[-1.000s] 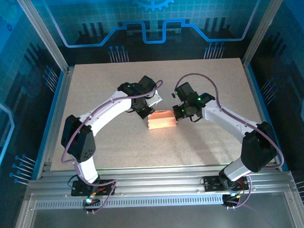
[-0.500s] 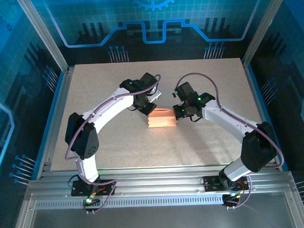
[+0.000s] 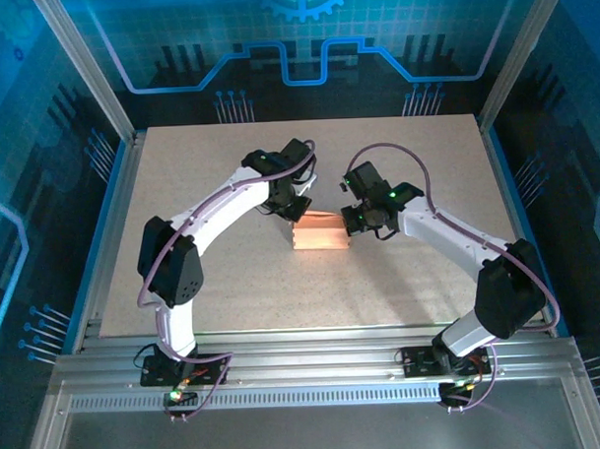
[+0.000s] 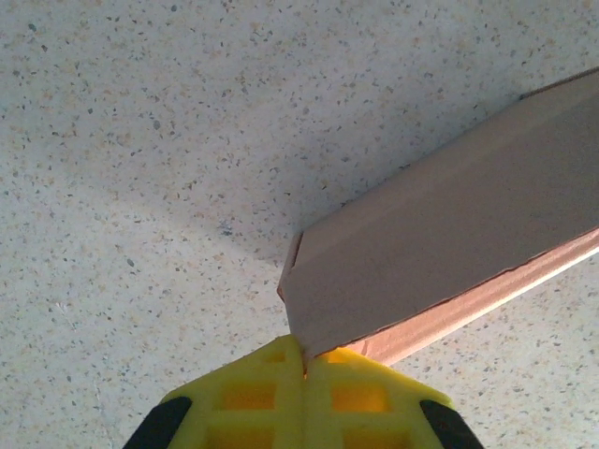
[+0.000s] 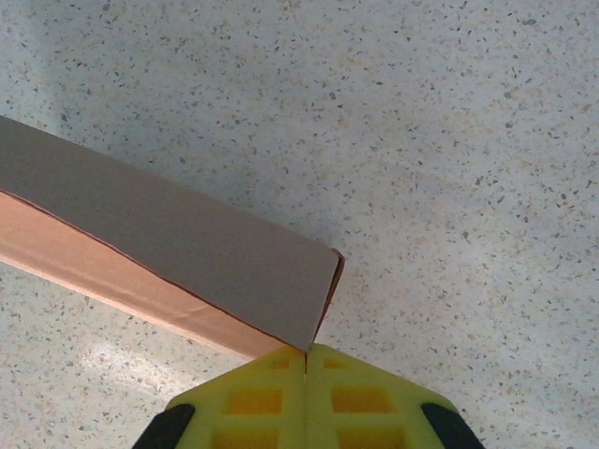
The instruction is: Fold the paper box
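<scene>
Left side: the left arm [image 3: 196, 223] has changed since a second ago. Its elbow now sits closer to the table centre and its wrist lies farther from the bases. The left gripper [image 3: 297, 213] remains at the left far corner of the paper box [image 3: 320, 236], fully closed.

Centre: the paper box lies on the table [image 3: 233, 296] between the two grippers, about mid-table, where it was. Its lit salmon-orange face now looks shallower front to back, and a dark line runs along its far edge.

Right side: the right arm [image 3: 458, 244] shows no change. The right gripper [image 3: 349, 221] is at the box's right end, fully closed.

Differences between views: the top view does not resolve the contact at either gripper. The left wrist view shows the yellow fingers [image 4: 253, 398] pressed together, with the corner of a thin upright cardboard wall running into the seam between them, so the wall is pinched. The right wrist view shows the same at the other end: fingers [image 5: 360, 402] together, with the wall's corner entering their seam. Both wrist views also show a shaded brown side and a lit orange strip below it.
</scene>
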`<state>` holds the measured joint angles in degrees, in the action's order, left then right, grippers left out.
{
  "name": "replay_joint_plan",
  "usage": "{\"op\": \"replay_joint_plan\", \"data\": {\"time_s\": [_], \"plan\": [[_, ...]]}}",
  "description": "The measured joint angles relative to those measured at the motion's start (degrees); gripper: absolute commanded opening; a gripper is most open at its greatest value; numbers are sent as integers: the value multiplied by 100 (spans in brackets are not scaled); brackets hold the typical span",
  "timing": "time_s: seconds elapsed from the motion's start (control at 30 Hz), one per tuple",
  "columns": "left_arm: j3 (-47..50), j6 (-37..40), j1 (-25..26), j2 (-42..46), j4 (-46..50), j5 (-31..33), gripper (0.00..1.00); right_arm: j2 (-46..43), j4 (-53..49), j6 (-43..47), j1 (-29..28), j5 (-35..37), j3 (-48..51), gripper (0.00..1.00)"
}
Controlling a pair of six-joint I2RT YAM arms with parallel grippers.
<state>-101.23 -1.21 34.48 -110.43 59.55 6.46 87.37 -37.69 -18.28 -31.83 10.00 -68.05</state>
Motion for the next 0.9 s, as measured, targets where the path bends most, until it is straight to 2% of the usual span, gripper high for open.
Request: {"op": "replay_joint_plan", "data": {"time_s": [0.47,0.9], "plan": [[-175,-911,-31,-164,146,-7,0,39,28,-20,-4,7,-26,0],[-385,-1397,-133,-317,223,-184,0,42,42,-22,-4,9,-33,0]]}}
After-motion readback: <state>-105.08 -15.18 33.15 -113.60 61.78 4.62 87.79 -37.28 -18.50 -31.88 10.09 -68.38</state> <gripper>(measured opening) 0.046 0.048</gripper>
